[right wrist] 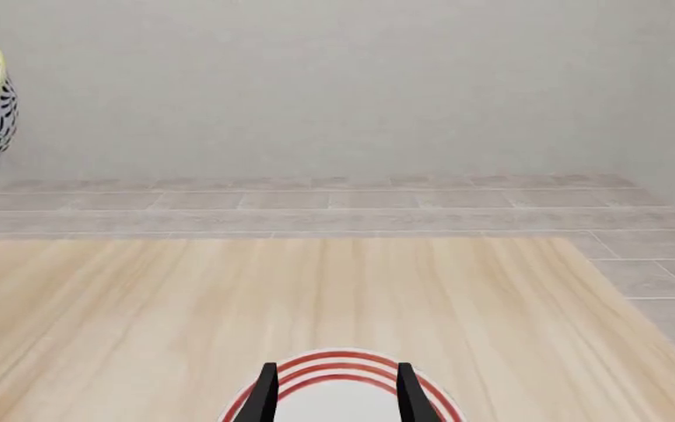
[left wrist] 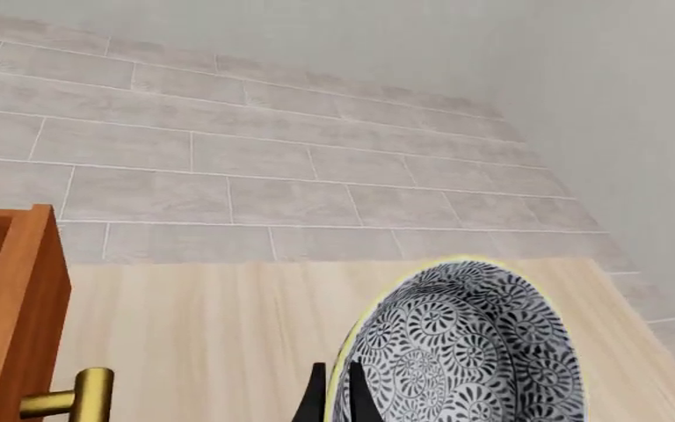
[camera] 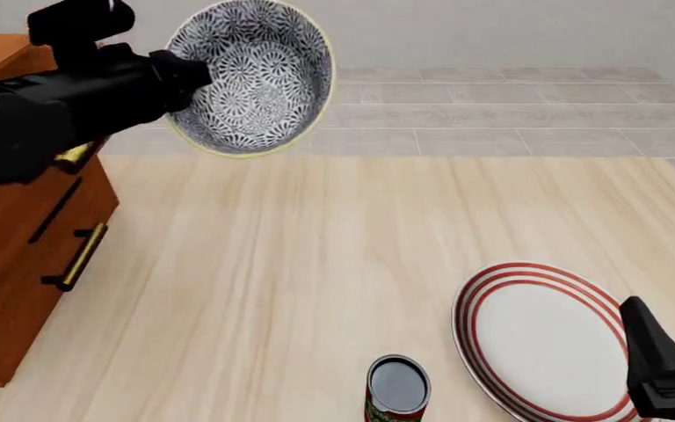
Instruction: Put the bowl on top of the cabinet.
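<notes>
the bowl [camera: 250, 77] is held in the air by the left gripper [camera: 187, 75], pinched at its rim and tipped so its patterned inside faces the front camera; it hangs just beside the cabinet [camera: 27, 255], above the level of its top, a height judged to be needed for clearing the cabinet's edge before setting down. nothing is seen inside the bowl. the right gripper [right wrist: 337, 391] is spread and empty, parked over the plate [camera: 540, 338], which is bare. a dark can [camera: 397, 389] stands near the plate, well apart from the cabinet.
</notes>
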Available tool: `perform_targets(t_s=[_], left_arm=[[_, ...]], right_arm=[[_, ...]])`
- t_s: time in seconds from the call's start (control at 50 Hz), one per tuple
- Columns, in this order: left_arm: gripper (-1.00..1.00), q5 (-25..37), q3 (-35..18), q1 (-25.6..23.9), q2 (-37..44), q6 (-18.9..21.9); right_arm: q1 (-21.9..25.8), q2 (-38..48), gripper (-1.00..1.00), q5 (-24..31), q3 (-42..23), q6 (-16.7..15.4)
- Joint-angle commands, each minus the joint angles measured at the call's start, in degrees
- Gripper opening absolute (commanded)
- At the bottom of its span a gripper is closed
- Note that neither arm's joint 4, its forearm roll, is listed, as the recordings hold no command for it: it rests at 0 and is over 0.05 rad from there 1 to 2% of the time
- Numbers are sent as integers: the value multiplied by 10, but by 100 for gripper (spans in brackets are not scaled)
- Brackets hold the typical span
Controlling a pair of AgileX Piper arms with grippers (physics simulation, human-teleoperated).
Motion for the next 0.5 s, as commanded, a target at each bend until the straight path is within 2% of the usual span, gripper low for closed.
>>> perform_targets(t_s=[0.02,0.2,0.5], left_arm=[[-100,18,-23,14,-18,4],[-100,25,-29,36,-30,2],[-100,36,-31,104,-54,-6]], right_arm=[[3,3,100,-3,0,0],[3,1,100,-2,0,0],[8,-1,100,1,1,-4]])
